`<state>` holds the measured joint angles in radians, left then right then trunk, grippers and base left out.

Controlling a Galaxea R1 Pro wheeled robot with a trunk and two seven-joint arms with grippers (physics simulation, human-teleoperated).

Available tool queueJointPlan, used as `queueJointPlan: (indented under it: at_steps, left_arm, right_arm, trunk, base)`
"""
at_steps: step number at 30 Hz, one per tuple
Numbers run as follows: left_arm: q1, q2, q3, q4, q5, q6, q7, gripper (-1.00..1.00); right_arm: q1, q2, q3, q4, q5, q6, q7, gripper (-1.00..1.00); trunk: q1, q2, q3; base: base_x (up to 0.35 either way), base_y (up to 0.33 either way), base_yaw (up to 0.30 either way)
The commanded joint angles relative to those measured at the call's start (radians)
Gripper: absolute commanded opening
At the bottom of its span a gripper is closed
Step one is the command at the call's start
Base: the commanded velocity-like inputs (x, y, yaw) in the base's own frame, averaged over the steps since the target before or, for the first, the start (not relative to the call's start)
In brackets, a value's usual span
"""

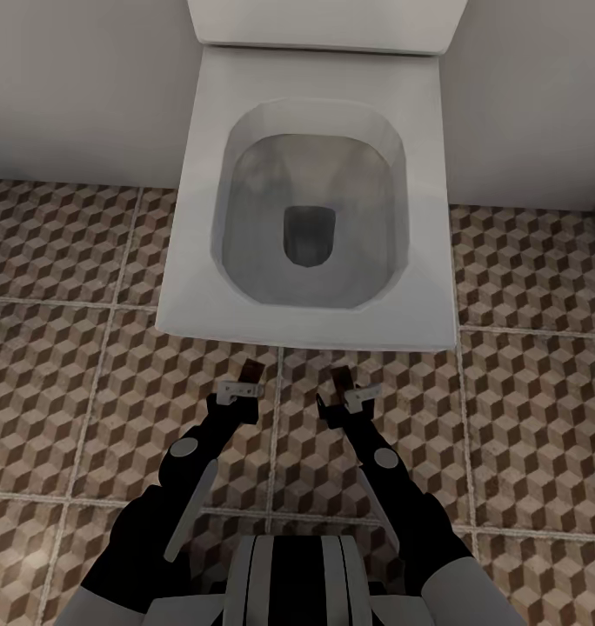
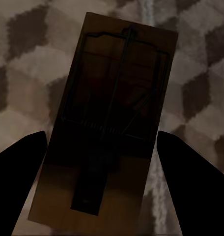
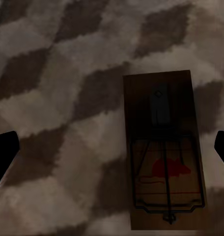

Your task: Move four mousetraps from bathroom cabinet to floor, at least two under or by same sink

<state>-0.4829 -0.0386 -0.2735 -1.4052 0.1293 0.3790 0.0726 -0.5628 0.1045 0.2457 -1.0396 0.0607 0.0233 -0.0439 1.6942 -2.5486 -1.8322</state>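
floor: cube-pattern tiles (image 1: 63, 365) | on it: 2 mousetraps (image 1: 250, 374) (image 1: 341, 379), toilet (image 1: 202, 217)

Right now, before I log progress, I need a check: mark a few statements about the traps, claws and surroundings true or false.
1. A toilet stands ahead of the robot. True.
2. The right claw is shut on a trap. False: it is open, with a trap lying on the floor below it.
3. The floor has cube-patterned tiles. True.
4. Both traps are beside a sink. False: they are in front of the toilet.
5. A second trap shows between the left claw's fingers. True.
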Motion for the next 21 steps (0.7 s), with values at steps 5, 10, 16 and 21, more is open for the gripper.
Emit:
queueJointPlan:
  at_steps: [5,10,16,21]
  left_arm:
    - [0.0,0.001,0.002,0.05,0.009,0.002,0.007,-1.0]
    - [-0.001,0.008,0.003,0.108,0.009,-0.023,0.007,-1.0]
    - [-0.002,0.011,0.003,0.144,0.009,-0.071,0.007,-1.0]
    - [-0.001,0.011,0.003,0.154,0.009,-0.078,0.007,-1.0]
  right_arm:
    - [0.0,-0.001,0.033,-0.011,0.007,-0.022,-0.008,1.0]
    - [0.0,-0.002,0.049,-0.015,0.007,-0.028,-0.01,1.0]
    - [0.0,-0.002,0.053,-0.018,0.007,-0.029,-0.011,1.0]
    - [0.0,-0.002,0.054,-0.019,0.007,-0.029,-0.011,1.0]
  trunk:
    - [0.0,0.0,0.0]
    - [0.0,0.0,0.0]
    - [0.0,0.0,0.0]
    - [0.0,0.0,0.0]
  base:
    - [0.0,0.0,0.0]
    - [0.0,0.0,0.0]
    - [0.0,0.0,0.0]
    - [0.0,0.0,0.0]
